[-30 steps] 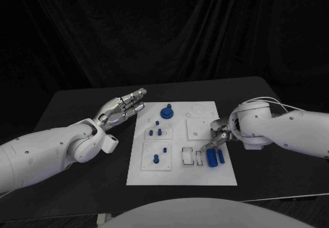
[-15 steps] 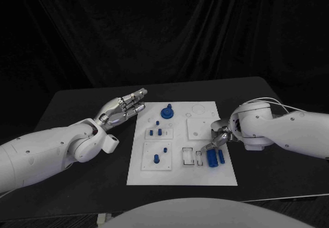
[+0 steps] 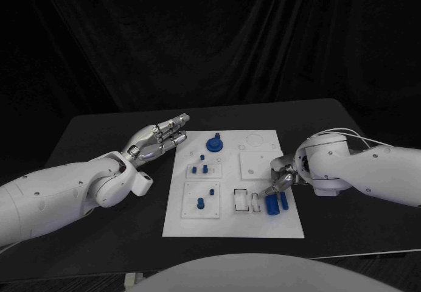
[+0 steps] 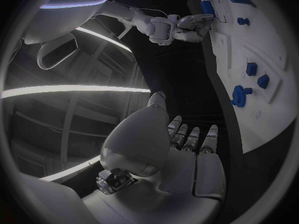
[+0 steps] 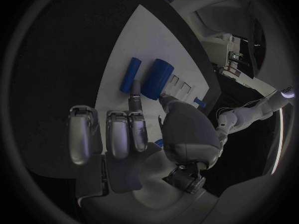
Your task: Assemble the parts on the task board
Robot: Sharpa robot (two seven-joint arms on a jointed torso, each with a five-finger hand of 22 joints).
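The board (image 3: 230,225) sits mid-table, most blue parts already seated across it. Left hand (image 3: 160,141) hovers flat and empty, fingers spread, off the board's far-left corner, out of the way. Right hand (image 3: 279,184) dips at the near-right edge, fingertips over two loose blue cylinders (image 3: 275,204); whether it grips one, I cannot tell.

I see a matt black table (image 3: 105,131) under a smooth, matt white board (image 3: 230,225). The blue parts (image 3: 272,204) look like smooth plastic. My arms (image 3: 53,194) have glossy white shells, and both hands (image 3: 160,139) are brushed silver metal. Behind hangs folded black cloth (image 3: 263,55).
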